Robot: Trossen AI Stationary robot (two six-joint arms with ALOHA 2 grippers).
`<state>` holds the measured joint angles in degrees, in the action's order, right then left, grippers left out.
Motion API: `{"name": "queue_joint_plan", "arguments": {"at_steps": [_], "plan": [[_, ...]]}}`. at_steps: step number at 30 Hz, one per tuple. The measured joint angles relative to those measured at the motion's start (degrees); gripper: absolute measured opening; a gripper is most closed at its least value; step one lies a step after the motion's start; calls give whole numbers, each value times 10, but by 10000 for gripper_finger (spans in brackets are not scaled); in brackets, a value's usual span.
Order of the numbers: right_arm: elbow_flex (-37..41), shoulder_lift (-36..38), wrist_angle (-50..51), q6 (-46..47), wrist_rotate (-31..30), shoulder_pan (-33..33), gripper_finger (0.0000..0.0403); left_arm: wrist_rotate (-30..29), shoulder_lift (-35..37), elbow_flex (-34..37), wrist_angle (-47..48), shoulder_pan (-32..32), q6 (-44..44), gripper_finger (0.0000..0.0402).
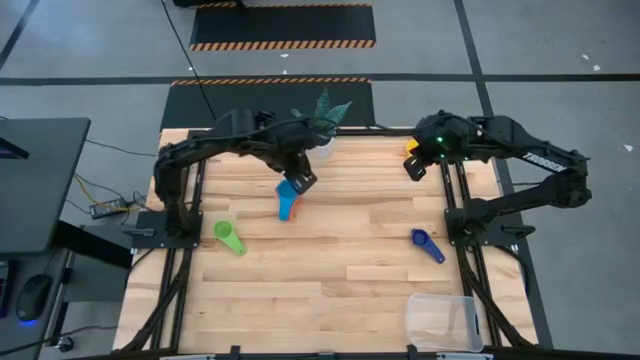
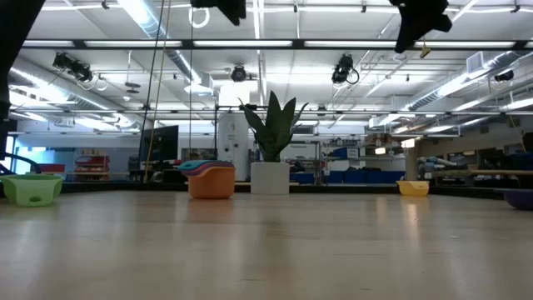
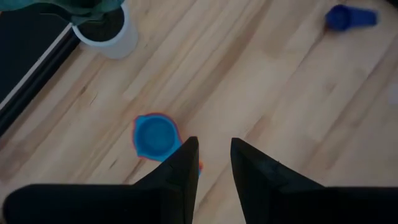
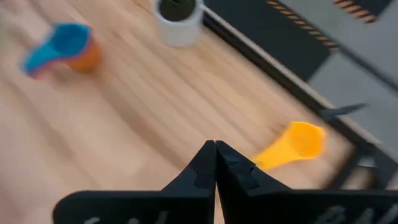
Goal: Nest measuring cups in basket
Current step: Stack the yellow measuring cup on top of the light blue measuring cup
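- While both my arms hang above the table, the basket (image 1: 443,321) sits empty at the near right corner
- Left gripper (image 3: 214,155) released, over the stacked cups (image 1: 288,203)
- Right gripper (image 4: 215,149) clenched empty, near the yellow cup (image 4: 292,147)
- Green cup (image 1: 229,237) and navy cup (image 1: 427,245) lie apart

Orange cup stack (image 2: 211,180) sits left of centre beside the white plant pot (image 2: 269,177); green cup (image 2: 33,188) far left, yellow cup (image 2: 414,187) right.

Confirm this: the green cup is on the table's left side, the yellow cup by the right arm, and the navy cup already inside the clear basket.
Wrong on the navy cup: the high view shows it on bare wood, outside the basket. The green cup and yellow cup are placed as stated.
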<state>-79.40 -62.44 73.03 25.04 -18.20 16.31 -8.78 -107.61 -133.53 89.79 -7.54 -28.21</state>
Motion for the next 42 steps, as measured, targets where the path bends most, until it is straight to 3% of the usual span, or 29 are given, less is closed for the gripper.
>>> {"name": "queue_joint_plan", "arguments": {"at_steps": [4, 11, 15, 29, 37, 42], "plan": [[0, -20, 12, -27, -12, 28, 23, 0, 26, -1, 0, 9, -12, 101], [0, -74, 25, 7, -49, 95, 54, 0, 64, -1, 2, 27, -11, 101], [0, -115, 26, 6, 9, 141, 76, 0, 77, -1, 2, 34, 19, 101], [0, -308, 37, 60, 31, 239, 152, 0, 89, 0, 2, 37, 112, 101], [0, -388, 29, 20, 101, 286, 156, 1, 89, 0, 2, 31, 143, 101], [0, -408, 11, -26, 106, 323, 154, 0, 89, 0, 2, 15, 110, 101]]}}
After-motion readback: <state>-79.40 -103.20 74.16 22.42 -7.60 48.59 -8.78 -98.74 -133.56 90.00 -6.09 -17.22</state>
